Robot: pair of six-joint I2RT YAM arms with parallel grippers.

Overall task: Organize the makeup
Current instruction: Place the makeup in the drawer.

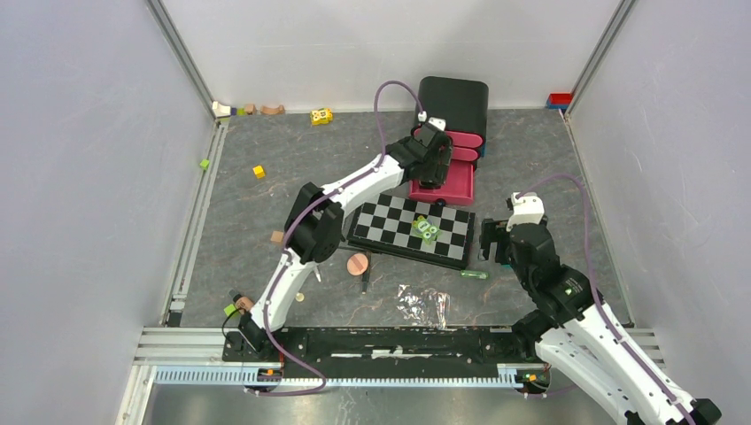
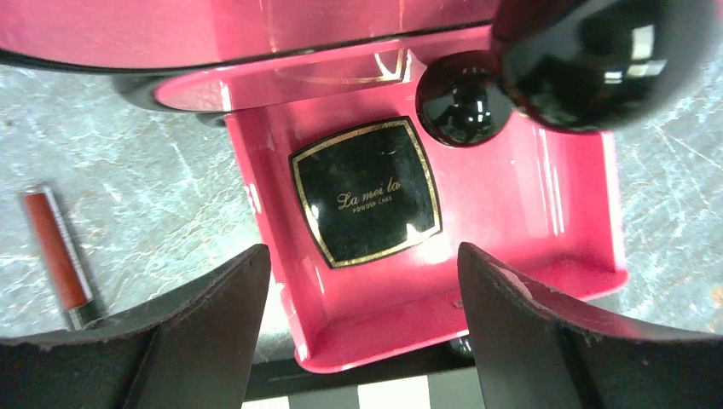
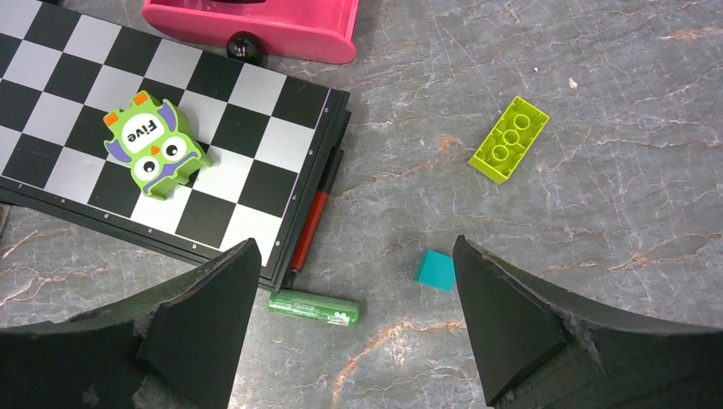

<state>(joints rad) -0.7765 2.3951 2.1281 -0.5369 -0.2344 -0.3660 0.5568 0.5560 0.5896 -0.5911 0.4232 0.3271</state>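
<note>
Though beside chequered board (image 3: 247, 94), green tube (image 3: 313, 308), red pencil (image 3: 311, 223)

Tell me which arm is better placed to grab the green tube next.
Right: the right gripper hangs open just over the green tube, while the left gripper is away above the pink drawer.

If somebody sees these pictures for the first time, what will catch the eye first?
The bright pink drawer at the far middle of the table strikes first, with a black square compact lying flat inside, below the open fingers of the left arm. Nearer lies the black-and-white chequered board carrying a green owl toy; a small green tube lies on the table by its corner.
</note>
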